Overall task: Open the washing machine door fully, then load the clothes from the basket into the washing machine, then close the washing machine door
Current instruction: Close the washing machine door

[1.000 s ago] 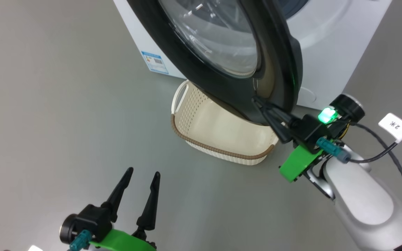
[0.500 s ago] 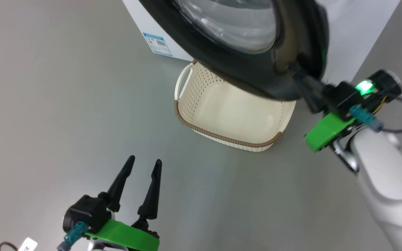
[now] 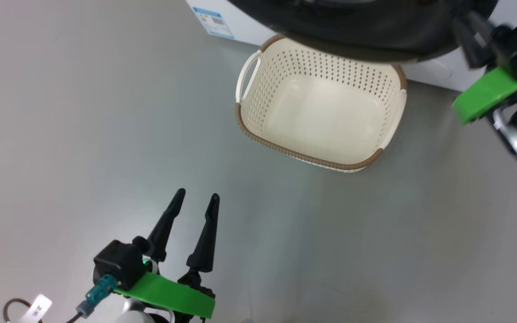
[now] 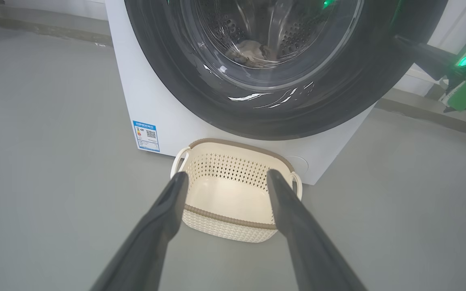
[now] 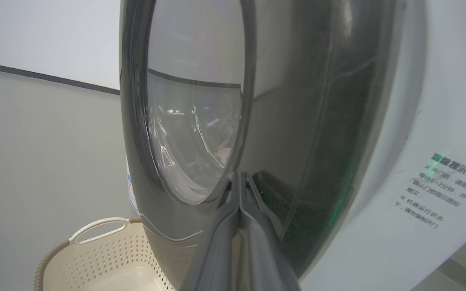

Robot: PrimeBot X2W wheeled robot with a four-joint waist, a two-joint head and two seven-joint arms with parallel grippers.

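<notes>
I'm on the closing step: my right gripper [image 5: 240, 178], fingers pressed together, leans on the door [image 4: 168, 93] rim, which looks nearly shut. The clothes [image 4: 249, 54] lie in the drum, the basket [image 3: 303, 157] is empty, and the left gripper [image 3: 197, 195] hangs spread apart. Next, I judge, comes a firm push to latch.

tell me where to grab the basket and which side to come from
Probably take the basket by its white loop handle on the robot's left, coming down from above on that side. The loop stands open and clear, while the washing machine door overhangs the far rim. The open left gripper is nearer.
</notes>
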